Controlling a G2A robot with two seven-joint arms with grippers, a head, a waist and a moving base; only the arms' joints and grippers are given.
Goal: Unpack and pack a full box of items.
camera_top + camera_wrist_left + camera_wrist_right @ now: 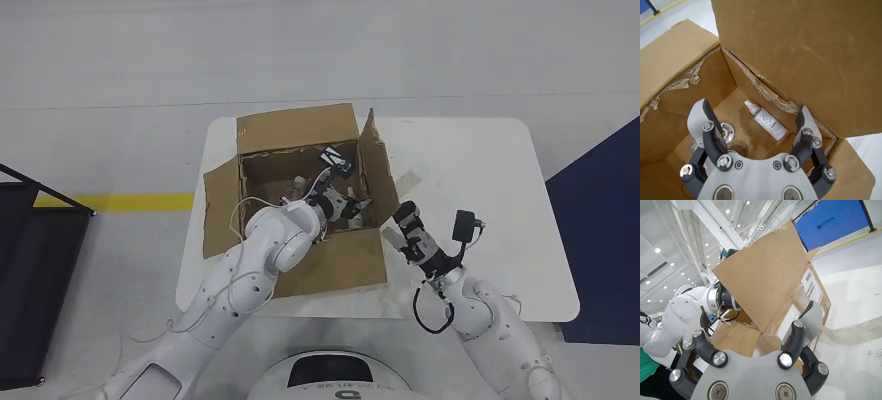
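The left gripper (753,106) is held spread inside the box (791,47), above a spray bottle (768,123). The right gripper (757,308) is held spread outside it.

We count one cardboard box (285,165) and one white table (480,160) under it. The box has four flaps (340,265). Inside the box we count one white spray bottle (768,123) and one round metal piece (727,132). A few clear things lie partly hidden at the bottom, and we cannot tell their number. On the table we count one strip of tape (408,181). We count two grippers, the left gripper (753,104) and the right gripper (756,305), and each has two fingers (710,113).
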